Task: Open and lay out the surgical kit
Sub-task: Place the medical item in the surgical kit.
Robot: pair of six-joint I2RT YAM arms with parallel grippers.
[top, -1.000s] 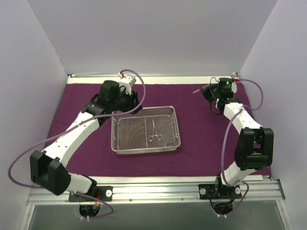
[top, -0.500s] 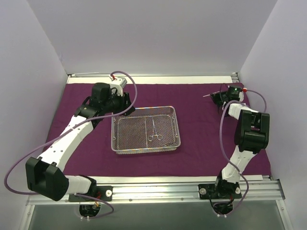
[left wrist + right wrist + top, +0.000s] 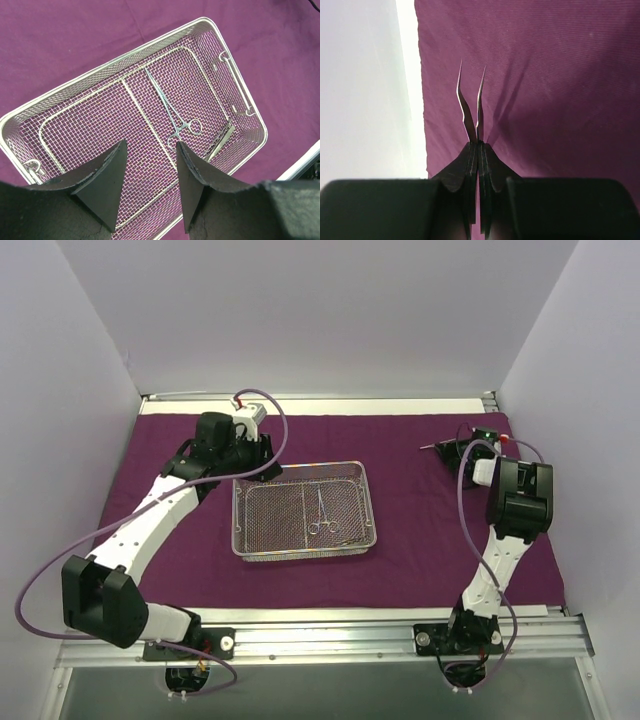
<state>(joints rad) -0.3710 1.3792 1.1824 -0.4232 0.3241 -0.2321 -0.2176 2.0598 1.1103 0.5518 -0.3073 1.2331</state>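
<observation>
- Over the far right part of the purple cloth (image 3: pixel 420 530) hang the tweezers (image 3: pixel 470 107), carried a little further right in the last second. Our right gripper (image 3: pixel 478 145) stays clenched on them.
- We judge this piece is about to be laid out on the cloth.
- Inside the mesh tray (image 3: pixel 80 125), the scissor-like clamp (image 3: pixel 172 112) and a second instrument (image 3: pixel 220 142) lie unmoved.
- Our left gripper (image 3: pixel 151 145) hovers spread above the tray's far left, holding nothing, barely shifted.

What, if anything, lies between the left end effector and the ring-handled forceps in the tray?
Nothing visible. The open left end effector hangs over the wire-mesh tray; the forceps lie uncovered on its floor, a second instrument apart from them. The right end effector holds tweezers elsewhere.
</observation>
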